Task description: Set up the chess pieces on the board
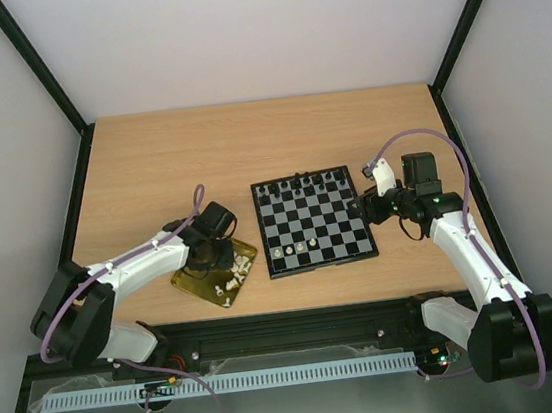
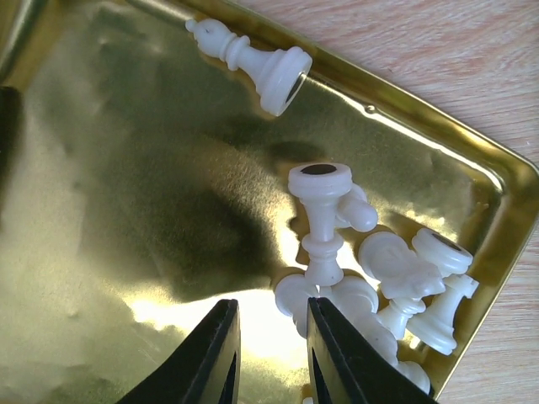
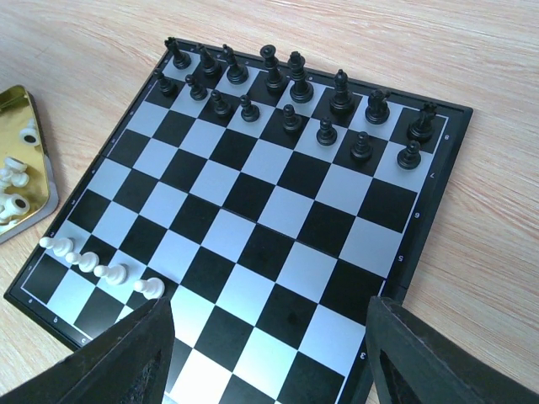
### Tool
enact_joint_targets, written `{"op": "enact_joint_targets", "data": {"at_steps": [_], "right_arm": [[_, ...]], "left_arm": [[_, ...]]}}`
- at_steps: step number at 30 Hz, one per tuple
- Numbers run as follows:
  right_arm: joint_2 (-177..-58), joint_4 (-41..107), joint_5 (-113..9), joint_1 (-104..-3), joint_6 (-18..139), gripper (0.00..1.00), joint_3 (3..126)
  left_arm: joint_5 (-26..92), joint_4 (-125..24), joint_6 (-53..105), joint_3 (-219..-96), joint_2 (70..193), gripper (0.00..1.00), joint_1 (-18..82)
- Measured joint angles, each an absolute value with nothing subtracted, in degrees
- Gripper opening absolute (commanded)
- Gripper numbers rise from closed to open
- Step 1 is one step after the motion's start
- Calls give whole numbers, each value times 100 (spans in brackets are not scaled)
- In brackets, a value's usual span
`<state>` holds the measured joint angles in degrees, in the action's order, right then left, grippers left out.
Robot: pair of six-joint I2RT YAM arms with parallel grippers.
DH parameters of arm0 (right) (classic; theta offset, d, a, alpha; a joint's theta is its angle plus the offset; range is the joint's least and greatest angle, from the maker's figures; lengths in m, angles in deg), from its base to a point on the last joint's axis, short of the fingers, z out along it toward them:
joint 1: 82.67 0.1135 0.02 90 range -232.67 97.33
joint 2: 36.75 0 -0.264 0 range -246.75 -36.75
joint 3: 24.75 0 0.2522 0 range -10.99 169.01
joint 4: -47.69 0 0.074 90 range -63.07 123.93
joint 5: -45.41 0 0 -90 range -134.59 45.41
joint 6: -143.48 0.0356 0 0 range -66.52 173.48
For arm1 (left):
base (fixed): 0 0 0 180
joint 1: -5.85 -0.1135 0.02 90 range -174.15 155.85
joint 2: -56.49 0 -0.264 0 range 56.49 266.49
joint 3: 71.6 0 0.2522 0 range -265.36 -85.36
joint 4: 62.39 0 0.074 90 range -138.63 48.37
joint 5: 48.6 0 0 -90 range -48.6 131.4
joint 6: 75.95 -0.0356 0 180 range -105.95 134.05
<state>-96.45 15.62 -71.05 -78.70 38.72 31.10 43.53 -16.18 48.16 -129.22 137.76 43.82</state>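
Chess pieces nr tray rim

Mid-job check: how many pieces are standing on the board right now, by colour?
On the board, from the right wrist view:
Black pieces: 16, in two rows along the far edge
White pieces: 4, in a line near the left corner
Total: 20

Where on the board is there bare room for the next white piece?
Small black-and-white checked chessboard: bare beside the four white plastic pawns along their row, the near row, and the middle rows. Crowded at the far black plastic chessmen.
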Motion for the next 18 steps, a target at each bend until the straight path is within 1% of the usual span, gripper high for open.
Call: {"op": "enact_joint_targets", "data": {"at_steps": [18], "right_arm": [[-9675, 1560, -7110, -7870, 3869, 65, 3110]], "left_arm": [[4318, -1791, 4788, -13107, 14106, 23, 4424]]}}
